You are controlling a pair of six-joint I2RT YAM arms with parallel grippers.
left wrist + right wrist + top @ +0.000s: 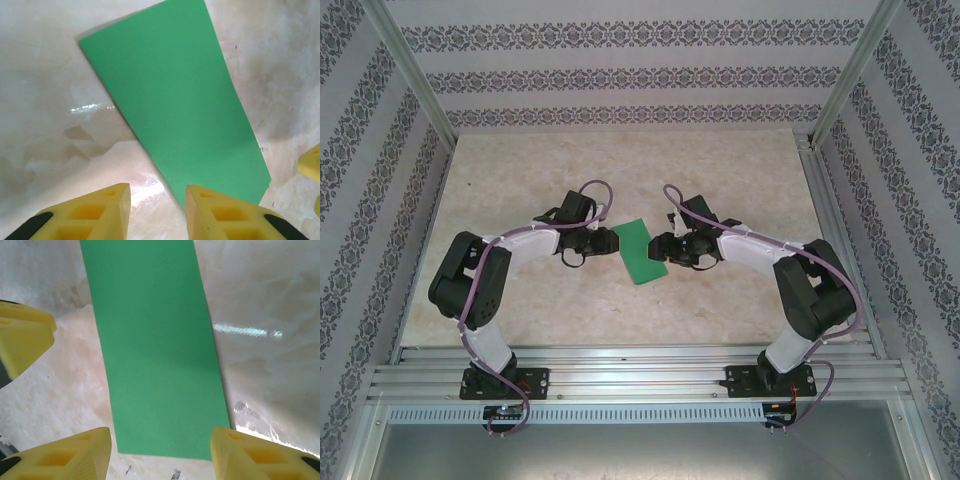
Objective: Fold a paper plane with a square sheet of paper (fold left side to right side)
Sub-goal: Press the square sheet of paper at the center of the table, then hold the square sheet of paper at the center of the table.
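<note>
**Sheet of paper [640,252] lying flat at frame centre, both tools released.**
You are seeing the left gripper [604,241] and right gripper [658,247] standing unclenched just beside its long edges, grasping nothing; bare table [520,180] is lying free toward the upper frame.

Right wrist: green sheet [160,350] runs off the top edge, far end unseen. Left wrist: left end effector [158,192] fingers clipped at the bottom; yellow finger [311,162] at right edge mostly cut off. Top view: sheet layering too small to tell.
</note>
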